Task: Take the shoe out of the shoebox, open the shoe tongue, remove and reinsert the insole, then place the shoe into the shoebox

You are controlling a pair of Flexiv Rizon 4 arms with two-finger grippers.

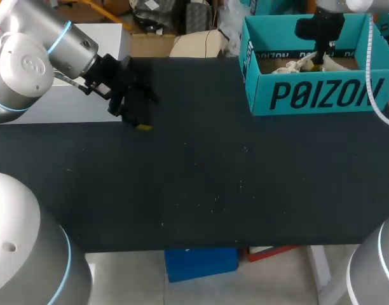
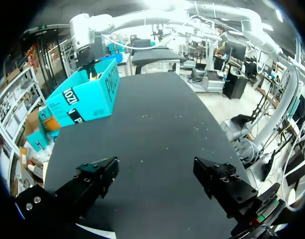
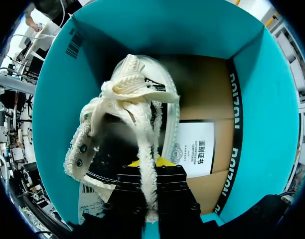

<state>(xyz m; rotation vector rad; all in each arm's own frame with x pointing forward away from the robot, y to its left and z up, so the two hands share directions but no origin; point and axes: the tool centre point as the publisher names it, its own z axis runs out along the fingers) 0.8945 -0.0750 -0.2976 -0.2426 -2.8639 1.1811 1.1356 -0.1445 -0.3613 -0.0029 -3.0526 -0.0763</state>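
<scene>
A teal shoebox point(image 1: 315, 95) stands open at the table's back right; it also shows far ahead of my left gripper as the teal shoebox point(image 2: 85, 97). Inside lies a cream shoe point(image 3: 127, 99) with fuzzy trim, loose laces and a dark inside. My right gripper point(image 3: 151, 164) reaches down into the box and is shut on the fuzzy edge of the shoe's opening; from above, the right gripper point(image 1: 318, 60) hides part of the shoe point(image 1: 299, 63). My left gripper point(image 1: 134, 117) hangs over the table's back left, its fingers point(image 2: 97, 174) spread wide with nothing between them.
The black table point(image 1: 213, 184) stretches between the two arms. A white card point(image 3: 195, 149) lies on the box's cardboard floor beside the shoe. The box walls stand close around my right gripper.
</scene>
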